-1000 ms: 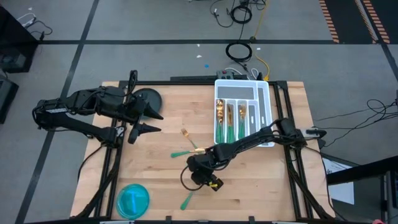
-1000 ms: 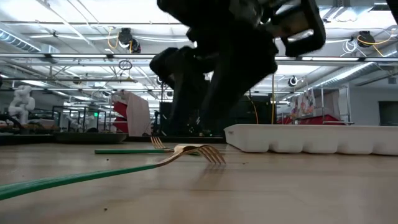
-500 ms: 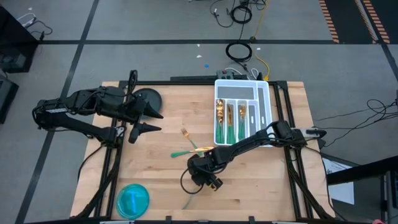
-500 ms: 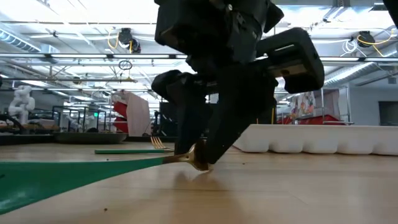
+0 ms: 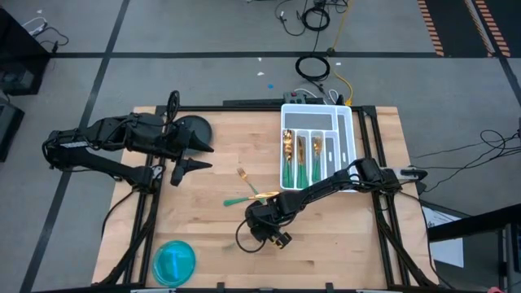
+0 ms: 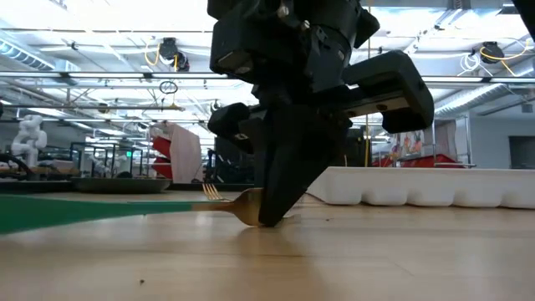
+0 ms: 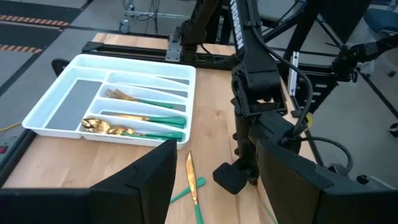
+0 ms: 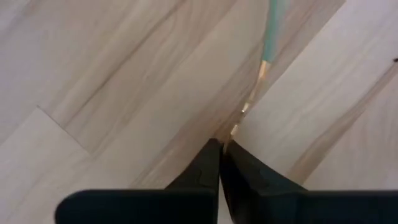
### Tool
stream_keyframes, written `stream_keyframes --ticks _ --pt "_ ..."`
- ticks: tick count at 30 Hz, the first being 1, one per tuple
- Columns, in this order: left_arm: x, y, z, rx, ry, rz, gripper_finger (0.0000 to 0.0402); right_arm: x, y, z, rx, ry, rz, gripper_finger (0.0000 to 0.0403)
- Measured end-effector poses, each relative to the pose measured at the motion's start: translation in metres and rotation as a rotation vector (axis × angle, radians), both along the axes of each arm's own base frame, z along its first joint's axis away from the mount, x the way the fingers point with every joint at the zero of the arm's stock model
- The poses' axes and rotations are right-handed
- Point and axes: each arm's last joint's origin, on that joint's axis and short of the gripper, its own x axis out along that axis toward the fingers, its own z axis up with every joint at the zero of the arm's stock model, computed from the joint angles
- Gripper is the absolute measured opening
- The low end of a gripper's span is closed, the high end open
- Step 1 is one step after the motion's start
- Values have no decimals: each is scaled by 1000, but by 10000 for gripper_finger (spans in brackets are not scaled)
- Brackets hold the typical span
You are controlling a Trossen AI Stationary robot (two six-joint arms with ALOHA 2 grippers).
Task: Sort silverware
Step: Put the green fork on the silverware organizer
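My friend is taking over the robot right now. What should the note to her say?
Right tool: shut on a fork, low on the table near its front middle.
Left tool: open, empty, waiting over the table's back left by the dark plate.
Done: several pieces lie in the white tray at the back right.
Left: a fork and a knife loose mid-table, plus the pinched one, go to the tray.
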Motion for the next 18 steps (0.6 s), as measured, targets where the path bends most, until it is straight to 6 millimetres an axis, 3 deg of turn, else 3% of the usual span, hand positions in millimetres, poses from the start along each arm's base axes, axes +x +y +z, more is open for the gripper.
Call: stream_keyframes --ticks 6,10,18 --pt "0 1 0 12 -2 28 226 -1 -3 2 9 34 -84 2" --pt "0 2 0 32 -6 69 226 -7 -8 9 -123 41 -170 1" --pt "1 2 1 33 -18 76 226 -21 -19 47 -348 16 -204 1"
